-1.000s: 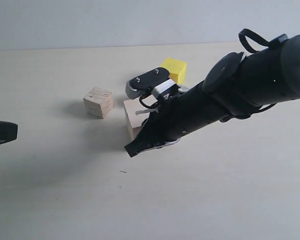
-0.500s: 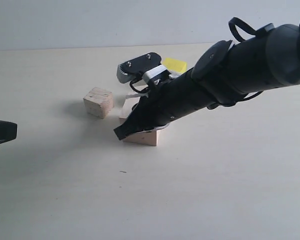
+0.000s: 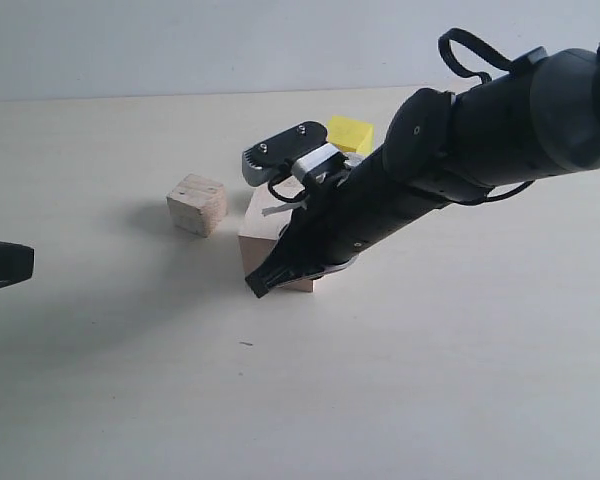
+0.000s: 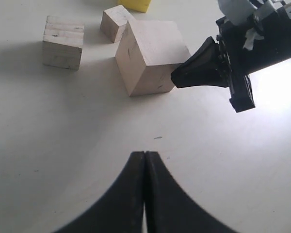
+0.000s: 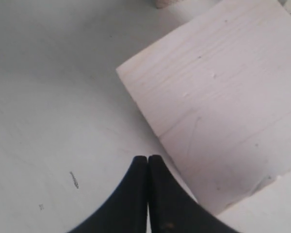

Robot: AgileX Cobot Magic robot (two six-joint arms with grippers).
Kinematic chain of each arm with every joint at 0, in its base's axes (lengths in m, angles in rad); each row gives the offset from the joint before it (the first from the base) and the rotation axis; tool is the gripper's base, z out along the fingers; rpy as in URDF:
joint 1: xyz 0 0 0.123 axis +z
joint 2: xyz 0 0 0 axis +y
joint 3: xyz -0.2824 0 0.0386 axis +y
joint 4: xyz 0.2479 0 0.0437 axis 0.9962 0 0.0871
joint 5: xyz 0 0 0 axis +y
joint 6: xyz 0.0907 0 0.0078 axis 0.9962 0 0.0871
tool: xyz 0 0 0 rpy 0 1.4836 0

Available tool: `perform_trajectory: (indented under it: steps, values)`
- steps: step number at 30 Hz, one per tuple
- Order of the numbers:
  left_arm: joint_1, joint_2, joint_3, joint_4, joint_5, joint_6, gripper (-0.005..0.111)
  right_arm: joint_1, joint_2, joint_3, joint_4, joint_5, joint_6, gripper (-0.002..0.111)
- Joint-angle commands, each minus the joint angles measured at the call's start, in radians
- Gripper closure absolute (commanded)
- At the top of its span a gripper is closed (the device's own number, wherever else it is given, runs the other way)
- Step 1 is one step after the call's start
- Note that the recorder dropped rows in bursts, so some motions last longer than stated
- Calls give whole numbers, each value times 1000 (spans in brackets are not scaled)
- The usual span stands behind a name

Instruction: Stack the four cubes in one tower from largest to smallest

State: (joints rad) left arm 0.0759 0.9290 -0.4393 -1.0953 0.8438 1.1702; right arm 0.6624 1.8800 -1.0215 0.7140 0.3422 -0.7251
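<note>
The largest pale cube (image 3: 263, 232) rests on the table, partly covered by my right arm. My right gripper (image 3: 257, 287) is shut and empty, its tips low beside the cube's front corner (image 5: 218, 102). The yellow cube (image 3: 350, 133) lies behind the arm. One small wooden cube (image 3: 197, 204) stands left of the pale cube. The left wrist view shows it (image 4: 63, 42) along with a smaller wooden cube (image 4: 115, 23), the pale cube (image 4: 150, 56) and the yellow cube (image 4: 133, 4). My left gripper (image 4: 144, 154) is shut and empty, well short of the cubes and at the left edge (image 3: 30, 262) of the exterior view.
The light table (image 3: 400, 380) runs back to a pale wall (image 3: 180, 40). My right arm (image 3: 480, 140) slants across the cubes from the upper right. A small dark speck (image 3: 245, 344) marks the table in front.
My right gripper swung up and left, then came back down beside the pale cube's front corner. The pale cube appears to have shifted slightly. My left gripper has not moved.
</note>
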Motion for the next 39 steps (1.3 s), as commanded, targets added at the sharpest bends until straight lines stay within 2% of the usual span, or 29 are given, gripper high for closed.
perform_trajectory:
  steps: [1, 8, 17, 28, 33, 39]
  values:
    - [-6, 2, -8, -7, -4, 0, 107, 1, -1, -6, -45, 0, 48, 108]
    - [-6, 2, -8, -7, -4, 0, 107, 1, -1, -6, -72, -8, 99, 108]
    - [-6, 2, -8, -7, -4, 0, 107, 1, -1, -6, -334, -22, 368, 108]
    - [-6, 2, -8, -7, -4, 0, 107, 1, -25, -6, -331, -11, 374, 108]
    - [-6, 2, -8, -7, -4, 0, 107, 1, -87, -6, -329, 91, 389, 108]
    - [-6, 2, -8, -7, -4, 0, 107, 1, -139, -6, -329, 97, 415, 108]
